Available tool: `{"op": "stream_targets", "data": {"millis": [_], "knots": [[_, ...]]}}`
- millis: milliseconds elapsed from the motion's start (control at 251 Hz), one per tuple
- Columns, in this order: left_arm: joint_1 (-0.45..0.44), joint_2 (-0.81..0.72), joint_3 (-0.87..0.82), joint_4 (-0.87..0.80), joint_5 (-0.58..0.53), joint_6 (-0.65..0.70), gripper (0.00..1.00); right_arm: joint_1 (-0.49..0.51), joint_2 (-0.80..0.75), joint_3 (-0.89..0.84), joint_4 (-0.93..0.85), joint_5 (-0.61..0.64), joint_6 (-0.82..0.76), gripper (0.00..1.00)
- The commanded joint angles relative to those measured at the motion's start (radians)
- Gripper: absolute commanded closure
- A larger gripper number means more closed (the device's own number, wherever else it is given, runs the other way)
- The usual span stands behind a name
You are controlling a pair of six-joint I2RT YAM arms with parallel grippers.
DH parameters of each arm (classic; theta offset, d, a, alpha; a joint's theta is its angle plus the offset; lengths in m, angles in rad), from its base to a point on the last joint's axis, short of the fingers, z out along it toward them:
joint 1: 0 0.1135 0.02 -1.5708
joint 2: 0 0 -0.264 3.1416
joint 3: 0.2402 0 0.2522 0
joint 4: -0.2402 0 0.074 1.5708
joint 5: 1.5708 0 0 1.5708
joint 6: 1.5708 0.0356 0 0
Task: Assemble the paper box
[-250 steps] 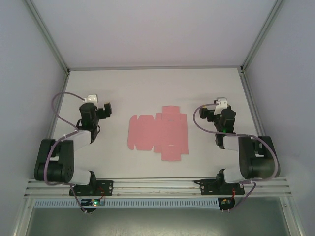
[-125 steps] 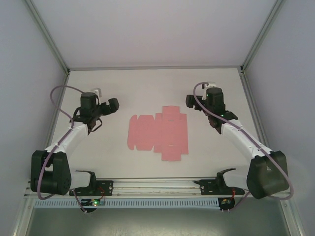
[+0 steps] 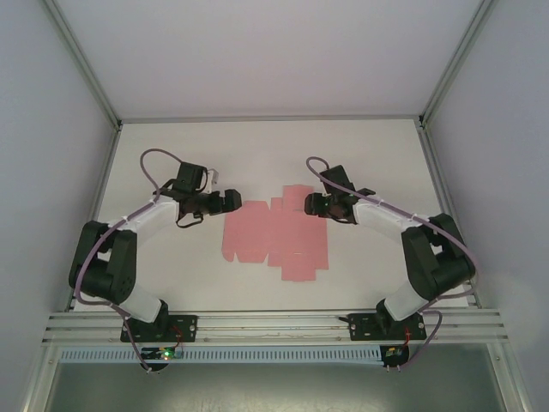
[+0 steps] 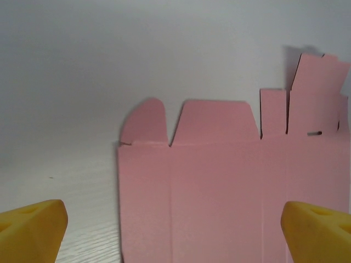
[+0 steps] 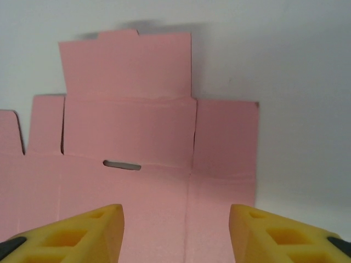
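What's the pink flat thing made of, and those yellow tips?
The paper box looks like thin matte card: flat, sharp cut edges, pressed crease lines. The yellow pads look like foam or rubber, with moulded hollows; I can't tell which.

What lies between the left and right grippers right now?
The flat pink paper box, unfolded on the table. The top external view shows the left gripper and right gripper at its opposite sides, the left one open and the right one half open.
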Motion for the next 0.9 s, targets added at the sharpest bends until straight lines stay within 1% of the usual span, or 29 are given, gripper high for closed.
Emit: {"op": "stream_targets", "data": {"millis": [0, 120, 263, 363, 471, 571, 611, 746, 898], "knots": [[-0.007, 0.020, 0.044, -0.078, 0.043, -0.022, 0.00, 0.016, 0.038, 0.014, 0.008, -0.051, 0.039, 0.46], [-0.009, 0.041, 0.059, -0.144, 0.085, -0.025, 0.00, 0.017, 0.079, -0.001, 0.022, -0.042, 0.055, 0.50], [-0.016, 0.044, 0.058, -0.213, 0.093, -0.033, 0.00, 0.013, 0.134, -0.024, 0.040, -0.047, 0.071, 0.53], [-0.019, 0.050, 0.057, -0.256, 0.065, -0.041, 0.00, 0.012, 0.153, -0.040, 0.044, -0.033, 0.075, 0.53], [-0.022, 0.077, 0.043, -0.242, 0.131, -0.062, 0.00, 0.006, 0.168, -0.055, 0.054, -0.035, 0.080, 0.53], [-0.024, 0.104, 0.053, -0.291, 0.129, -0.060, 0.00, 0.007, 0.176, -0.071, 0.065, -0.038, 0.086, 0.54], [-0.027, 0.110, 0.048, -0.283, 0.141, -0.060, 0.00, 0.006, 0.179, -0.078, 0.074, -0.043, 0.086, 0.54], [-0.030, 0.130, 0.032, -0.232, 0.261, -0.079, 0.00, 0.003, 0.184, -0.094, 0.079, -0.050, 0.088, 0.54], [-0.036, 0.149, 0.027, -0.196, 0.310, -0.098, 0.00, 0.003, 0.182, -0.111, 0.090, -0.057, 0.090, 0.55]]}}
